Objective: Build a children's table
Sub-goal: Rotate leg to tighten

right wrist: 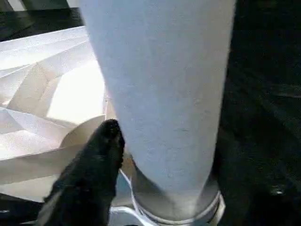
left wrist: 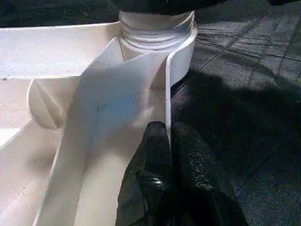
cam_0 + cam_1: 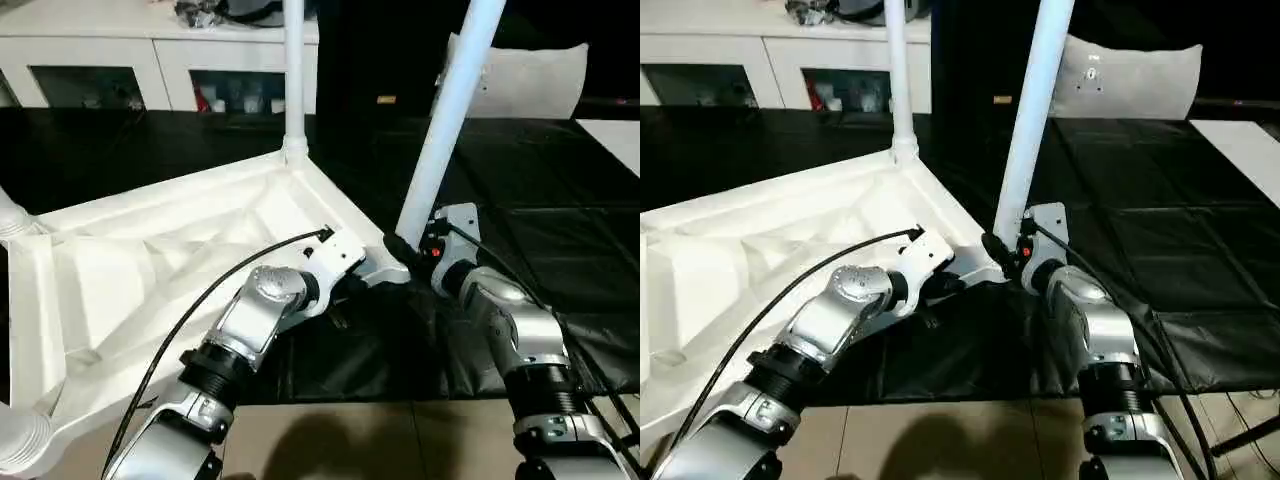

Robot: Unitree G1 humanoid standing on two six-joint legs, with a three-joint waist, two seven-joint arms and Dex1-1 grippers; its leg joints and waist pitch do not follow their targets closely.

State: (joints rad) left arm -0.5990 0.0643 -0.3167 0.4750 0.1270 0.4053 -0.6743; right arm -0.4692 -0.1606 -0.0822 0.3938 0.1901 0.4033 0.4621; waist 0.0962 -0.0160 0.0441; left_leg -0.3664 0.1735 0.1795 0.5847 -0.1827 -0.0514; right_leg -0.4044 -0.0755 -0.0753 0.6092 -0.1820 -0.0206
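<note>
The children's table top point(image 3: 150, 250) lies upside down on a black mat, ribbed underside up. One white leg point(image 3: 293, 70) stands upright in the far corner socket. A second leg point(image 3: 450, 110) rises from the near right corner, leaning to the right, and its threaded end point(image 2: 155, 28) sits in that socket with thread rings showing. My left gripper point(image 2: 168, 136) is shut on the thin rim wall of the top just beside that corner. My right gripper point(image 3: 405, 250) is at the base of the leaning leg point(image 1: 164, 94), right against it.
A white cabinet point(image 3: 100, 70) with glass doors stands along the back. A pale grey cushion point(image 3: 530, 80) lies at the back right. The black mat point(image 3: 540, 200) spreads to the right, with tiled floor point(image 3: 350, 440) in front. Round corner sockets point(image 3: 20, 440) show at the left edge.
</note>
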